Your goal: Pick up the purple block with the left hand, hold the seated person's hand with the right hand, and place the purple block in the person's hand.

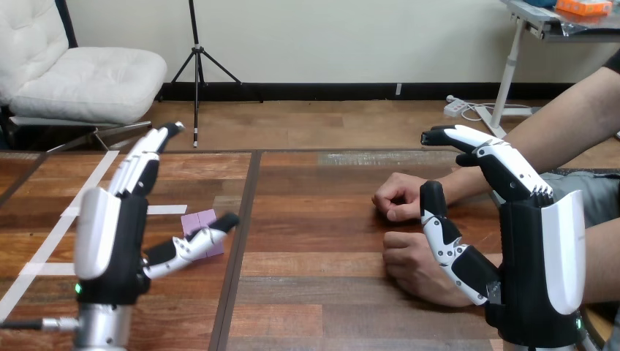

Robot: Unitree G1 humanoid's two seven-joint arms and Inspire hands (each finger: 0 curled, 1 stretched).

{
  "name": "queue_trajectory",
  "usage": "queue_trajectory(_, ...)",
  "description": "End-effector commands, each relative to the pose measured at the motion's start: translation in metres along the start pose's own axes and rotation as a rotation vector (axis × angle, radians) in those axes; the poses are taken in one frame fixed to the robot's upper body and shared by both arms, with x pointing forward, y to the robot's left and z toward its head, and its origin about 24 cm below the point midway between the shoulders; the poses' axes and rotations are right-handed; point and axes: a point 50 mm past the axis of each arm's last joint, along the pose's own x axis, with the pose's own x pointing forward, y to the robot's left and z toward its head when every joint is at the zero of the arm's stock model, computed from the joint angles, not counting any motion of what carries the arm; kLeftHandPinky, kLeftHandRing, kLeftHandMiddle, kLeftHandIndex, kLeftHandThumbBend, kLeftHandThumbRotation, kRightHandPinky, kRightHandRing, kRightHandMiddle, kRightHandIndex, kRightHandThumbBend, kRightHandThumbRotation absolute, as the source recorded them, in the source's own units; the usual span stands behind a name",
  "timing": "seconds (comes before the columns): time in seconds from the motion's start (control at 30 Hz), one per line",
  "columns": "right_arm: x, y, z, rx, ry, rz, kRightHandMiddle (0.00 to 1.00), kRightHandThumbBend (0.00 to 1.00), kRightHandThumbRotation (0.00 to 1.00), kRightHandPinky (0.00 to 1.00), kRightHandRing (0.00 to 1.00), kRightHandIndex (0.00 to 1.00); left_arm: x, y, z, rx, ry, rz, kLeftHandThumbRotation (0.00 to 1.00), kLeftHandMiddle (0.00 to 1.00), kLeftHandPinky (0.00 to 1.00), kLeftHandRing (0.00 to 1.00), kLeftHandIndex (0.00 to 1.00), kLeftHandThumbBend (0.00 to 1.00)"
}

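Observation:
The purple block point(202, 225) lies on the wooden table point(314, 219), left of the middle. My left hand point(117, 234) stands upright beside it with fingers straight and thumb reaching in front of the block, holding nothing. My right hand point(530, 248) is raised at the right, open, fingers stretched over the person's far forearm, thumb by the near fist. Both of the person's hands rest on the table as loose fists: the far one point(395, 196) and the near one point(409, 259).
White tape strips point(88, 183) mark the table's left part. A dark seam point(245, 241) runs down the tabletop between the block and the person's hands. The person's forearms come in from the right edge.

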Motion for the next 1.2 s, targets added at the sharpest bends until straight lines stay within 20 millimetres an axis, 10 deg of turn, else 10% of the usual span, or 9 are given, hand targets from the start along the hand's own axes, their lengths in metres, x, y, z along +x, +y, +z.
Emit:
queue_trajectory(0.0,0.008,-0.004,0.004,0.010,-0.045,-0.025,0.73,0.28,0.00,0.61,0.72,0.68,0.038,0.011,0.003,0.049,-0.064,0.035,0.59,0.93,0.88,0.92,0.91,0.74)
queue_trajectory(1.17,0.005,-0.005,0.004,-0.003,-0.027,-0.013,0.74,0.28,0.00,0.61,0.72,0.68,0.069,0.014,-0.027,0.236,0.141,-0.284,0.72,0.99,1.00,1.00,0.98,0.84)
